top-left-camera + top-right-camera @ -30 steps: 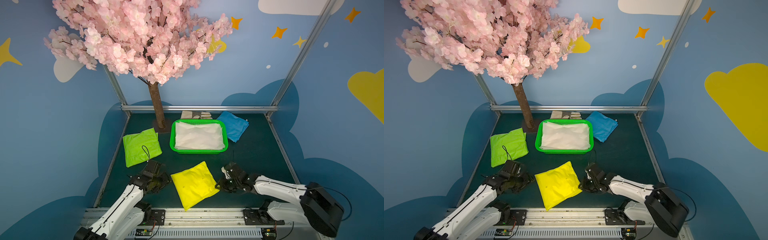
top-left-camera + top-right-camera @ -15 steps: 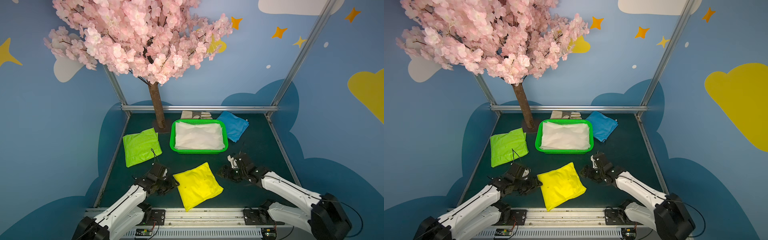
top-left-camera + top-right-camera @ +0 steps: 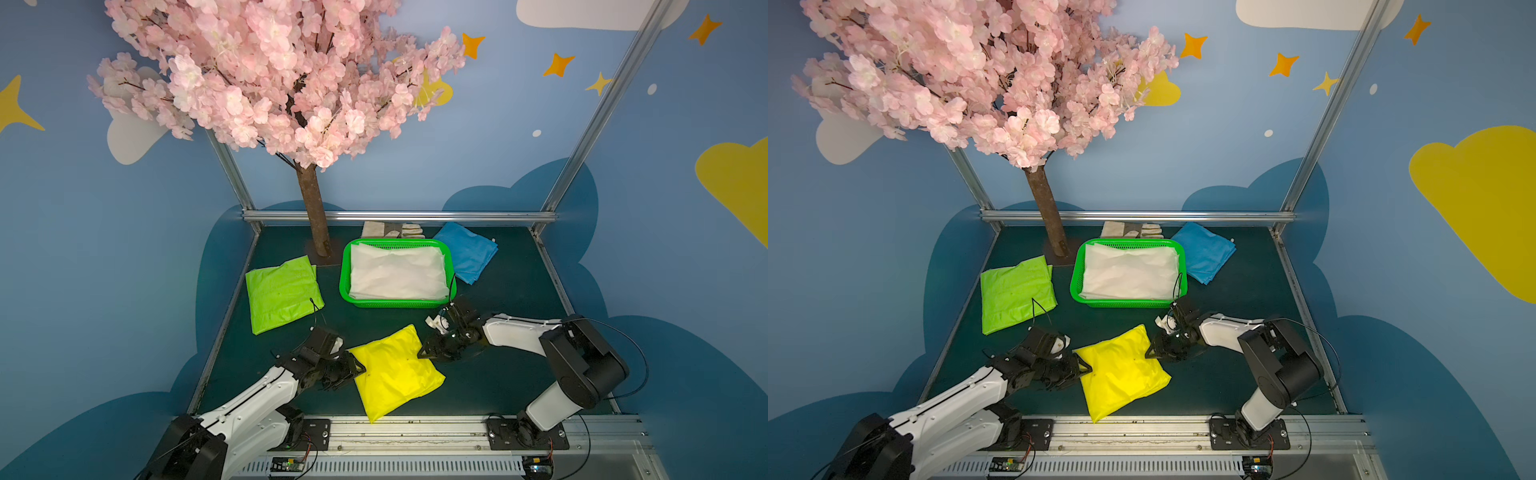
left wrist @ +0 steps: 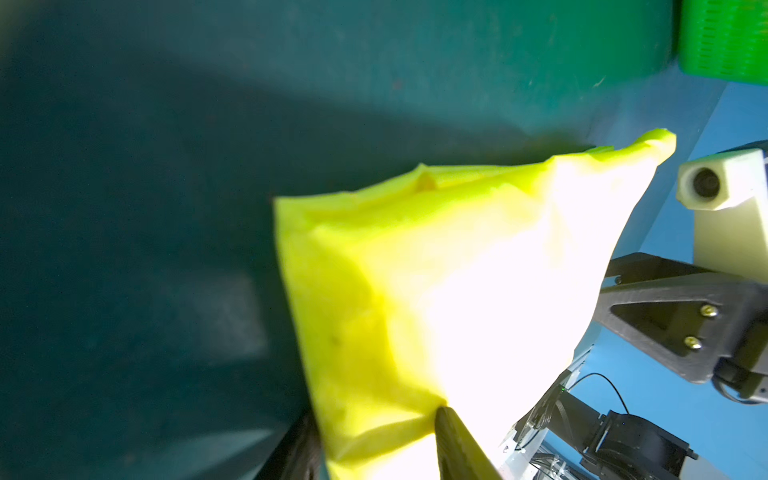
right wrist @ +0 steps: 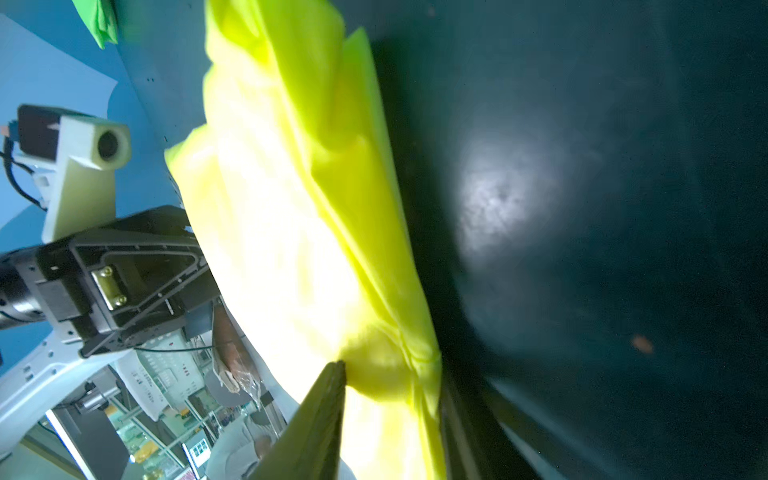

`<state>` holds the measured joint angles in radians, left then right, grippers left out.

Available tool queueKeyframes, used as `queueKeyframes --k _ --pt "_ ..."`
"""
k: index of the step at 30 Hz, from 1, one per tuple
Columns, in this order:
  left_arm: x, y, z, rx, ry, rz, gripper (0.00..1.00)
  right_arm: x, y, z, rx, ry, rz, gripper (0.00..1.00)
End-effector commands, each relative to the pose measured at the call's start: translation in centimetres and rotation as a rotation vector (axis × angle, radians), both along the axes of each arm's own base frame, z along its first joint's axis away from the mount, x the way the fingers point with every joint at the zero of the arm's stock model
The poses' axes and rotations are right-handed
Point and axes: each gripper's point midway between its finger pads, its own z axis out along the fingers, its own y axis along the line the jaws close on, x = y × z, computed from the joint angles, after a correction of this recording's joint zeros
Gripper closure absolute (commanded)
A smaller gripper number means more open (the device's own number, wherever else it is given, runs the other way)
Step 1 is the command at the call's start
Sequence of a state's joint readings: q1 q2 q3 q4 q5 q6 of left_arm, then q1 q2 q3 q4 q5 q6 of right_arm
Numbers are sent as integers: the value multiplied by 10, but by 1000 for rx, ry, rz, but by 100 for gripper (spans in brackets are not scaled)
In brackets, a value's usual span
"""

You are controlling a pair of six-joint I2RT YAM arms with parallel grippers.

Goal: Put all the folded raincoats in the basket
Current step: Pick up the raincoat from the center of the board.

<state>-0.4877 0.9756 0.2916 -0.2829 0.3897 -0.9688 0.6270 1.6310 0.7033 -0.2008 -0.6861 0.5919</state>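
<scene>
Poised with the left gripper (image 3: 359,370) open around one side edge of the yellow raincoat (image 3: 395,372) and with the right gripper (image 3: 422,354) open around the opposite edge, cloth spanning the gap between. Probably soft, light and slick, so best held taut by these side edges. Just beyond the right gripper, the basket (image 3: 343,280), already holding a white sheet (image 3: 399,272).

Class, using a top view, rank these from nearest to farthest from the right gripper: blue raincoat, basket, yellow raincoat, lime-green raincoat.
1. The yellow raincoat, between the right gripper's open fingers.
2. The basket, just behind it.
3. The blue raincoat, back right, beside the basket.
4. The lime-green raincoat, across on the left.
</scene>
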Motion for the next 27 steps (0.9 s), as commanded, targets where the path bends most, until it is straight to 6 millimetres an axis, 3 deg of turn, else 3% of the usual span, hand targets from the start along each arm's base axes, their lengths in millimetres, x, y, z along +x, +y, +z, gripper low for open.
queueKeyframes --k 1,5,10,13,15,16,23,27 --pt "-4 3 -11 33 21 -2 54 -3 6 -4 3 7 28 72" --pt "-3 4 -11 39 21 0 62 -3 8 -6 10 4 24 88" --pt "1 4 -10 39 5 14 72 -8 9 -5 10 -6 40 93" --pt "2 1 -6 27 0 4 83 -9 9 -2 7 -17 41 97" --pt "2 0 -1 19 -1 0 97 -10 10 2 17 -27 39 100" --pt "1 1 2 26 -1 -4 98 -11 11 6 23 -32 39 100" --pt "0 15 59 69 -88 12 98 -34 11 57 23 -126 109 100" --pt "8 13 100 49 -171 -1 97 -35 6 110 80 -207 107 100"
